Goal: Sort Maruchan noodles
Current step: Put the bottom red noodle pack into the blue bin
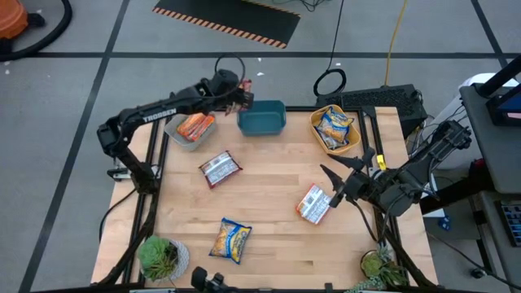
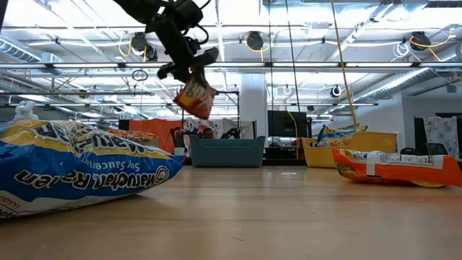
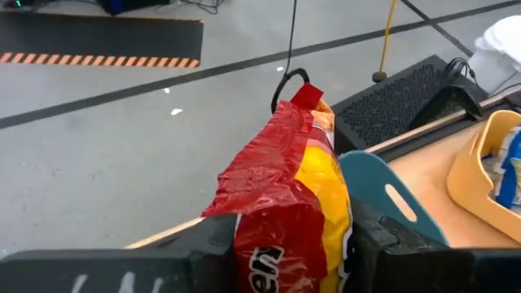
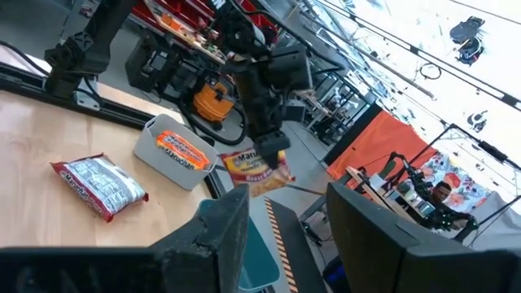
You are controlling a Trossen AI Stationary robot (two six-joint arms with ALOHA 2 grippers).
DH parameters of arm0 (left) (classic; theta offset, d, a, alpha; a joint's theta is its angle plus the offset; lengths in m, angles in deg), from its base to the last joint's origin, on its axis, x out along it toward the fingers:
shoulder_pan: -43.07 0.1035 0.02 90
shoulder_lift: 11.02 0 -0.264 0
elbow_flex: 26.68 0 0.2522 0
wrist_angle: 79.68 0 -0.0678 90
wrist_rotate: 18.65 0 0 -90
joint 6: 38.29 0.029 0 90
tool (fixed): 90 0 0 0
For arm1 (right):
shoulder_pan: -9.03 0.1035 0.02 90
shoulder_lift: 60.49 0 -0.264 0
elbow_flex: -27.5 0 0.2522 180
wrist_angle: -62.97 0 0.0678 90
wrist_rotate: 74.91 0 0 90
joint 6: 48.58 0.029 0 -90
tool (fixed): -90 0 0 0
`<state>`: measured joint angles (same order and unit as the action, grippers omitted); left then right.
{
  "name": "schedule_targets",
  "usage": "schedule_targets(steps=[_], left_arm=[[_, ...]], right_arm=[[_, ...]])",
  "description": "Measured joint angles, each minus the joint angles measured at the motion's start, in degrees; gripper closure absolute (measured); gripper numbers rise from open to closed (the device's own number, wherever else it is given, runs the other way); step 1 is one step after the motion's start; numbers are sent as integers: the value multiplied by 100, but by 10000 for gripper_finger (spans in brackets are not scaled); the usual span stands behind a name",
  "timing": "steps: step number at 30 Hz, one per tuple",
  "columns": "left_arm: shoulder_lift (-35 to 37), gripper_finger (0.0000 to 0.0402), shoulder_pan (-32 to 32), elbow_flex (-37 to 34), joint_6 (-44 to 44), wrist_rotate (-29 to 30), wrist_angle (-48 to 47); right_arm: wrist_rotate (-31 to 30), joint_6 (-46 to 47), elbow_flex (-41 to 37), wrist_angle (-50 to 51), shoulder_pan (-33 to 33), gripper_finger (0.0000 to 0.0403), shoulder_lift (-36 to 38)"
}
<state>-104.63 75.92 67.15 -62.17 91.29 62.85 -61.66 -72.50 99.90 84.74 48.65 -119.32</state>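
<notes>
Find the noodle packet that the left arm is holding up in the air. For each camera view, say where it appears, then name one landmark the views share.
High view: red-and-yellow packet at the left pincer, upper centre-left.
Low view: packet hanging upper left of centre.
Left wrist view: packet fills the centre between the fingers.
Right wrist view: packet mid-frame under the far arm.
Shared landmark: teal tub, beside or below the packet.

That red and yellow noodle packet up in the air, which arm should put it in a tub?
The left: its end effector already holds the packet above the tubs. The right end effector is far off.
</notes>
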Motion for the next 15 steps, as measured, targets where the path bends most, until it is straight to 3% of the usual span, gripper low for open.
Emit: schedule_targets(steps=[7,15], left_arm=[[-258,269,-285,7,-272,593,55],[-538,271,-995,7,-830,2573,443]], right_arm=[[-4,-151,0,-2,0,241,2],[-2,-253,0,-4,-2,241,2]])
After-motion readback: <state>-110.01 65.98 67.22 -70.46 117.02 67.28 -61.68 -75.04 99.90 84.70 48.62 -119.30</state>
